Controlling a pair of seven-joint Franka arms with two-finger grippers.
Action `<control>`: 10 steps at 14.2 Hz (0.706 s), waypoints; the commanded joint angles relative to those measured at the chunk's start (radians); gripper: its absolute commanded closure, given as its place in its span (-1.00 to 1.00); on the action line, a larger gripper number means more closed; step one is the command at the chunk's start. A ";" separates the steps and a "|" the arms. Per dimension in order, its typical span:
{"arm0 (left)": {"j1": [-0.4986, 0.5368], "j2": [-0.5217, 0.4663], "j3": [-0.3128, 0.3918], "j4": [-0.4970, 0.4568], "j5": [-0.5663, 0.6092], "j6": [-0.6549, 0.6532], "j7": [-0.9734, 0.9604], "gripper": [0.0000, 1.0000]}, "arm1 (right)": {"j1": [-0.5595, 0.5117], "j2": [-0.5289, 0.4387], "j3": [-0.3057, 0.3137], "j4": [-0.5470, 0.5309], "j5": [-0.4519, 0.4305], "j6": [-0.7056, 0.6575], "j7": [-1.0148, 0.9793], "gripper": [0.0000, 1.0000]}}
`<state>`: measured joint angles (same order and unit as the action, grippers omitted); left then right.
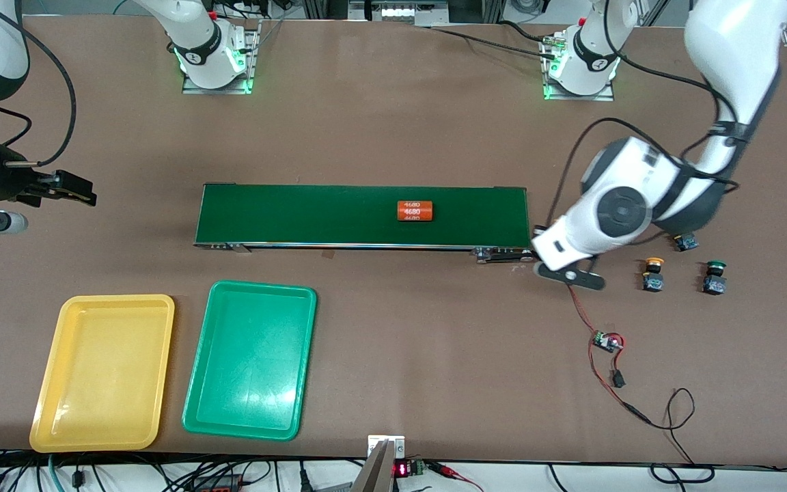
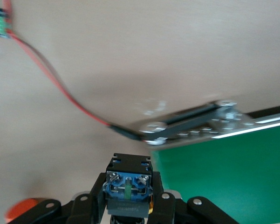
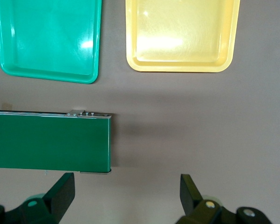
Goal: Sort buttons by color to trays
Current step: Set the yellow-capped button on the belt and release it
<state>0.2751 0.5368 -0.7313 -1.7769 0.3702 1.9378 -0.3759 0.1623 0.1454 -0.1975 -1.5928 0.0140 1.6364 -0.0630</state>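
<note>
My left gripper [image 2: 129, 189] is shut on a button [image 2: 129, 183]. Its black body and blue base face the camera and its cap is hidden. In the front view that gripper [image 1: 566, 272] hangs low over the table by the conveyor's end nearest the left arm. A yellow-capped button [image 1: 653, 273] and a green-capped button [image 1: 714, 277] stand on the table toward the left arm's end. The arm partly covers a third button [image 1: 686, 240]. The yellow tray [image 1: 103, 372] and green tray [image 1: 250, 359] lie side by side near the front camera. My right gripper [image 1: 69, 188] waits open over the table, holding nothing.
A long dark green conveyor belt [image 1: 311, 215] crosses the middle of the table with an orange cylinder [image 1: 415, 211] lying on it. A small circuit board [image 1: 606, 340] with red and black wires lies nearer the front camera than the left gripper.
</note>
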 commanded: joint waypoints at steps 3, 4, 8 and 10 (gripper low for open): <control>-0.131 0.064 0.000 -0.001 -0.010 0.022 -0.231 0.80 | -0.007 0.008 0.000 0.021 0.018 -0.004 -0.012 -1.00; -0.146 0.075 0.001 -0.007 -0.010 0.045 -0.267 0.77 | -0.007 0.008 0.000 0.021 0.018 -0.003 -0.012 -1.00; -0.163 0.100 0.000 -0.009 -0.010 0.050 -0.365 -0.72 | -0.007 0.010 0.000 0.021 0.018 -0.001 -0.012 -1.00; -0.160 0.089 -0.003 0.004 -0.010 0.043 -0.379 -1.00 | -0.007 0.010 0.001 0.021 0.018 -0.001 -0.012 -1.00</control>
<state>0.1146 0.6449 -0.7313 -1.7858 0.3701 1.9855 -0.7275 0.1616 0.1454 -0.1975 -1.5927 0.0140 1.6375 -0.0630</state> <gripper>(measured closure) 0.493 0.000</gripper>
